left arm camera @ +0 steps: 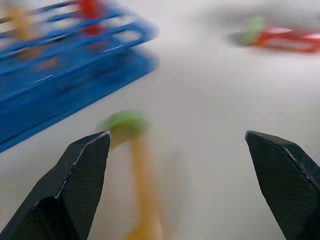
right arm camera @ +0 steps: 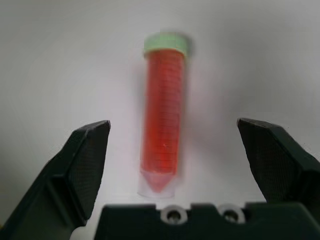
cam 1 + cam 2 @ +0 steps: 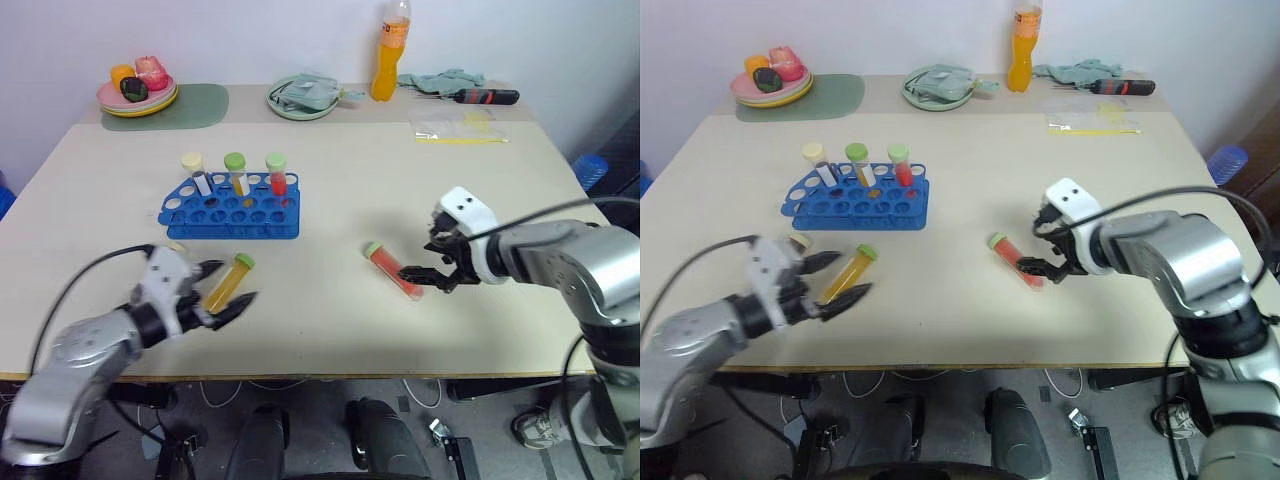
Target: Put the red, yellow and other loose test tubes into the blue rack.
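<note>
Lying between the open right gripper (image 2: 172, 165) fingers: red tube (image 2: 162, 135).

The left gripper (image 3: 228, 287) straddles the yellow tube (image 3: 229, 282), fingers wide. The right gripper (image 3: 437, 268) gapes over the red tube (image 3: 392, 269).

Setting appears to be a robot test room or laboratory bench: a plain beige rectangular table (image 3: 330, 180) against a white wall, bearing a bright blue plastic tube rack (image 3: 232, 208), a red-handled screwdriver (image 3: 487, 96), and loose cables (image 3: 300, 390) on the floor beneath.
</note>
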`<state>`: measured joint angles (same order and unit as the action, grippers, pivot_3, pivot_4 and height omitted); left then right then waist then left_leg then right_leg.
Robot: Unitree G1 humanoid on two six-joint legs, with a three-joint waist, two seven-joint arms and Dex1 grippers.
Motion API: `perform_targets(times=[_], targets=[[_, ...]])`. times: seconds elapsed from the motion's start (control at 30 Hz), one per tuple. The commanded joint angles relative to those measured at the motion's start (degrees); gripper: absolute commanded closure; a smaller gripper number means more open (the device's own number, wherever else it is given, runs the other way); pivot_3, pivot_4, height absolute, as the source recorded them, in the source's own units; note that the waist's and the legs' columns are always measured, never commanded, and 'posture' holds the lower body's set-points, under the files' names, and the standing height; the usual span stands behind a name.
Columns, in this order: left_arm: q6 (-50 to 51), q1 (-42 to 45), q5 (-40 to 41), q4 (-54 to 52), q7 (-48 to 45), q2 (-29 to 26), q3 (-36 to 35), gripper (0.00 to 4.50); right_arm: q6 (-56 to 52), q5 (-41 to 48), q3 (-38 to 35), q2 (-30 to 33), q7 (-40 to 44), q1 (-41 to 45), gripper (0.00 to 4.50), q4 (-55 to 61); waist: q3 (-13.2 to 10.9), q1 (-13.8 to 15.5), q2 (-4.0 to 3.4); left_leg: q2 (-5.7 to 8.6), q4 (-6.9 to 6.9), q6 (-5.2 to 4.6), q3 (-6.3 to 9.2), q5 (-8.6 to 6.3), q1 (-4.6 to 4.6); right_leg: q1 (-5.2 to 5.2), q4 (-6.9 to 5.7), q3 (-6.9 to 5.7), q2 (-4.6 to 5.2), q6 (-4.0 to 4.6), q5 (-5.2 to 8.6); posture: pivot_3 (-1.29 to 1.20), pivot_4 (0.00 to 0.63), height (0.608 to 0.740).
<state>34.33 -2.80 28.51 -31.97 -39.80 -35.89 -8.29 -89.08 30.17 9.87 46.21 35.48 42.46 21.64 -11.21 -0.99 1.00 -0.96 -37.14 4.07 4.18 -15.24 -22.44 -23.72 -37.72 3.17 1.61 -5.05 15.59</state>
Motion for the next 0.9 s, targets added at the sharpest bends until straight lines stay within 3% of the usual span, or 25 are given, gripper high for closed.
perform_targets(times=[0.03,0.23,0.5,0.6,0.77,0.8,0.9], targets=[[-0.78,2.89,-0.48,-2.09,0.78,1.82,5.00,0.06,-3.42,2.75,3.84,0.38,-4.70,5.79,0.00,-5.62,0.01,-0.01,0.03,0.00,0.00,0.00,0.01,0.00,-0.02,-0.01,0.02,-0.01,-0.01,-0.01,-0.01,0.00,0.150,0.740],[-2.30,3.22,-2.52,-2.28,1.31,3.11,9.49,0.06,-3.42,7.28,10.10,-1.65,-10.41,11.55,0.00,-13.20,0.00,-0.26,0.01,-0.01,0.02,-0.10,0.01,-0.05,-0.05,-0.04,0.03,-0.01,-0.02,-0.01,-0.01,0.00,0.150,0.740],[-3.58,1.13,-3.57,-3.15,2.28,3.47,9.91,0.06,-3.42,12.87,14.56,-3.84,-15.59,14.26,0.00,-17.74,0.00,-0.11,0.00,-0.01,0.02,-0.12,0.00,-0.06,-0.06,-0.06,0.03,-0.01,-0.03,-0.02,-0.01,0.00,0.150,0.740],[-3.83,0.49,-3.76,-3.20,2.46,3.29,9.43,0.00,-3.42,14.71,14.83,-4.60,-17.64,14.26,0.93,-19.04,0.00,-0.08,0.00,-0.01,0.01,-0.12,0.00,-0.06,-0.07,-0.06,0.03,-0.01,-0.03,-0.02,-0.01,0.00,0.150,0.740],[-3.81,0.14,-4.06,-3.52,2.77,3.21,9.19,0.00,-3.42,15.61,13.72,-6.00,-20.89,13.84,3.49,-20.11,0.00,-0.18,0.00,-0.01,0.02,-0.12,0.00,-0.07,-0.07,-0.07,0.03,-0.01,-0.04,-0.02,-0.01,0.00,0.150,0.740],[-3.53,0.39,-4.07,-3.66,2.93,3.15,9.16,0.00,-3.42,15.88,13.30,-5.83,-21.29,13.76,3.73,-19.58,0.00,-0.18,0.00,-0.01,0.02,-0.12,0.00,-0.07,-0.06,-0.06,0.03,-0.01,-0.04,-0.02,-0.01,0.00,0.150,0.740],[-2.89,1.09,-3.80,-3.79,3.08,2.91,8.90,0.00,-3.42,17.88,11.85,-5.15,-22.25,13.86,3.73,-18.41,0.00,-0.16,0.00,-0.01,0.01,-0.12,0.00,-0.07,-0.07,-0.07,0.03,-0.01,-0.04,-0.02,-0.01,0.00,0.150,0.740]])
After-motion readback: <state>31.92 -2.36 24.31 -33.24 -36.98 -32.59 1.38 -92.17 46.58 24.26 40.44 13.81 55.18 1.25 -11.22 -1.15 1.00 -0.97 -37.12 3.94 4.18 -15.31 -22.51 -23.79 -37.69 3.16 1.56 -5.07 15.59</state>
